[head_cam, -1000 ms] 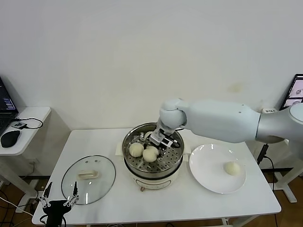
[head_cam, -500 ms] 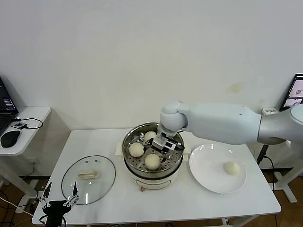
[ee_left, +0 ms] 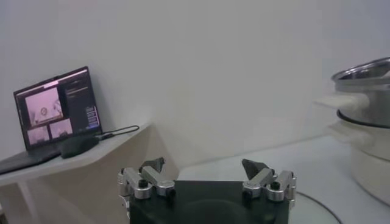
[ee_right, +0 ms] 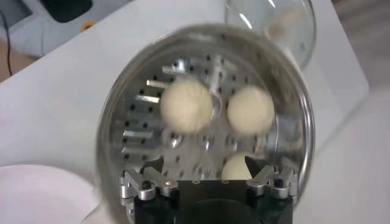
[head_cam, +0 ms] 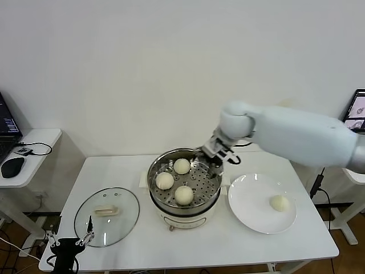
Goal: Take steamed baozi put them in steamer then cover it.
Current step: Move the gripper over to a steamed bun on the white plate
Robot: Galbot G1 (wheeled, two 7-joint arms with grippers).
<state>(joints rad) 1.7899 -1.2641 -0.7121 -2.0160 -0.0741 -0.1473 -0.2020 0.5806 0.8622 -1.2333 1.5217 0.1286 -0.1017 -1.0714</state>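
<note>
A stainless-steel steamer [head_cam: 184, 185] on a white electric base is seen at the middle of a white table [head_cam: 142, 242], and everything else is placed from it. Three steamed baozi lie on its perforated tray: one [head_cam: 182, 166] toward the wall, one [head_cam: 165, 180] on the robot's left side of the tray, and one [head_cam: 183, 194] at the edge nearest the robot; they are set apart from each other. In the right wrist view the same three buns [ee_right: 186, 105] are seen from above inside the steel rim [ee_right: 301, 131]. The right gripper [head_cam: 219, 152] is held above the steamer's far right rim, its fingers spread wide with nothing between them. A fourth baozi [head_cam: 279, 202] rests on a flat white plate [head_cam: 251, 200] to the right of the steamer, near the plate's right side. The cover [head_cam: 106, 216], a clear glass lid with a cream bar handle [head_cam: 106, 211], lies flat on the table to the left of the steamer, apart from it. The left gripper [head_cam: 69, 244] is parked low at the table's near left edge, just in front of the cover; its fingers [ee_left: 149, 181] are shown spread and empty in the left wrist view. A side desk with a laptop [ee_left: 56, 109] and mouse [head_cam: 11, 166] stands well left of the steamer.
</note>
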